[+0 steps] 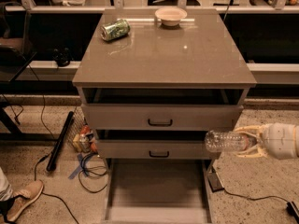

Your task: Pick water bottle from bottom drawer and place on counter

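The claw (pixel 245 141), right of the cabinet, grips the bottle (pixel 223 141), probably near its neck, level and already out of the bottom drawer (pixel 159 195); it should lift well above the tabletop (pixel 163 62) edge before swinging inward, away from the can (pixel 115 29).

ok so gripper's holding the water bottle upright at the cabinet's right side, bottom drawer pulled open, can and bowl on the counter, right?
Not upright. The camera view shows the gripper holding the water bottle horizontally, on its side. The rest stands: it is at the cabinet's right side, the bottom drawer is pulled open, and the can and bowl sit on the counter.
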`<state>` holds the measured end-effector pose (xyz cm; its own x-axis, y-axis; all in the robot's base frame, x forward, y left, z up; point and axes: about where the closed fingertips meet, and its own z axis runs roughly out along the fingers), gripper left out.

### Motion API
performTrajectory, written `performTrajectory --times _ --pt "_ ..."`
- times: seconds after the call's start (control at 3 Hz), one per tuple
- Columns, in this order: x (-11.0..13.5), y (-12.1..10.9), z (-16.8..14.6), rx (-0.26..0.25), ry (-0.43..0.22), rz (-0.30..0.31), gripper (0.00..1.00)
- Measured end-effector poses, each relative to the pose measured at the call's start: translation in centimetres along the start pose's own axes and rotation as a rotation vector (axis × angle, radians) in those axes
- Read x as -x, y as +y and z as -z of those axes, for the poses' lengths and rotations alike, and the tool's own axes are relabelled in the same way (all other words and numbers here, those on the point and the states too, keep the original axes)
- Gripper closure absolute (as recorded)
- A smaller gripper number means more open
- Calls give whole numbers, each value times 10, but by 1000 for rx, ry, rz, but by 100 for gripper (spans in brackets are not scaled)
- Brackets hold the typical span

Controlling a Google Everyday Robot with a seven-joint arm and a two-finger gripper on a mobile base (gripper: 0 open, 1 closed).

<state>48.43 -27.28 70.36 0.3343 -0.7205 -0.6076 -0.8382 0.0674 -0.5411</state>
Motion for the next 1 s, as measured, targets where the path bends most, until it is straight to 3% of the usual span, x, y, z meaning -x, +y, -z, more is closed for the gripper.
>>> performTrajectory --times 0.33,1.0 --pt "32 -39 58 -96 -5 41 100" --pt "40 -56 63 -95 -12 55 100"
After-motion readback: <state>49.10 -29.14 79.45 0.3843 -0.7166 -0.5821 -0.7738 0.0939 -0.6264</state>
